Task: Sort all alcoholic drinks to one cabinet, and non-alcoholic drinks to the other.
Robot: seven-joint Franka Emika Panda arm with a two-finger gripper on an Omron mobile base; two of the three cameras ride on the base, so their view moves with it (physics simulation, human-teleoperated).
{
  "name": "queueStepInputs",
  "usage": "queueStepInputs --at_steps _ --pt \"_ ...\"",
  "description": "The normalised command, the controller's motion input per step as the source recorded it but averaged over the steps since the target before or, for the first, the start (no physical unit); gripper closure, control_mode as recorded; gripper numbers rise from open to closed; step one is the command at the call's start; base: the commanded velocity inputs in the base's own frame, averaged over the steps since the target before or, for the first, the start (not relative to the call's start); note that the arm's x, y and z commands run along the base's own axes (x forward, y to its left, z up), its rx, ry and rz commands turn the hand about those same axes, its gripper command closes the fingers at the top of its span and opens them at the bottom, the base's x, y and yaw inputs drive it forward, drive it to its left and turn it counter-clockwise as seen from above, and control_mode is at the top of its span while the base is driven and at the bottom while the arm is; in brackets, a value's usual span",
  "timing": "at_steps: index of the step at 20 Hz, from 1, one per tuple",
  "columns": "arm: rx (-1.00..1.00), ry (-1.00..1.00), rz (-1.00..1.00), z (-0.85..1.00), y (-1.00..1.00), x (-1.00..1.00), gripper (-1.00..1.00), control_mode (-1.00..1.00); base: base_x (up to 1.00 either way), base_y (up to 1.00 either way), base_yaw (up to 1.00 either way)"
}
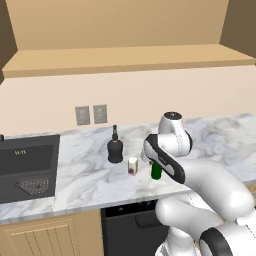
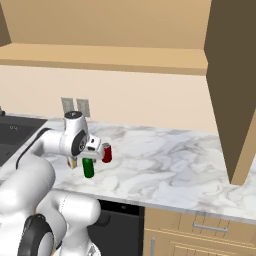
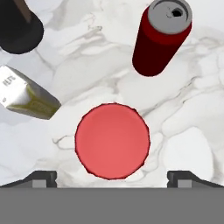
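I have the gripper (image 3: pixel 112 177) spread wide, holding nothing, poised straight above the green bottle (image 2: pixel 88 168), so its red cap (image 3: pixel 112 141) sits centred between the fingertips for a top-down grab. The hand hides only the top of that bottle in the left view. Just beside it stand the white carton (image 1: pixel 132 166) and red can (image 3: pixel 161 37); beyond the carton, the black bottle (image 1: pixel 115 148). Farther above, the cabinet (image 2: pixel 150 57) looks open, probably; its doors are cut off.
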Motion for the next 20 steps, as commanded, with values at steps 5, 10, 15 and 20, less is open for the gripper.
queueStepInputs --at_steps 5,10,15,20 --pt "0.00 0.00 -0.02 -0.13 0.00 0.06 -1.00 -1.00 0.00 0.00 0.00" --pt "0.00 0.00 -0.02 -0.11 0.00 0.08 -1.00 -1.00 0.00 0.00 0.00" --pt "0.00 0.01 -0.02 -0.13 0.00 0.10 -1.00 -1.00 0.00 0.00 0.00" --pt "0.00 0.01 -0.02 -0.13 0.00 0.10 -1.00 -1.00 0.00 0.00 0.00"
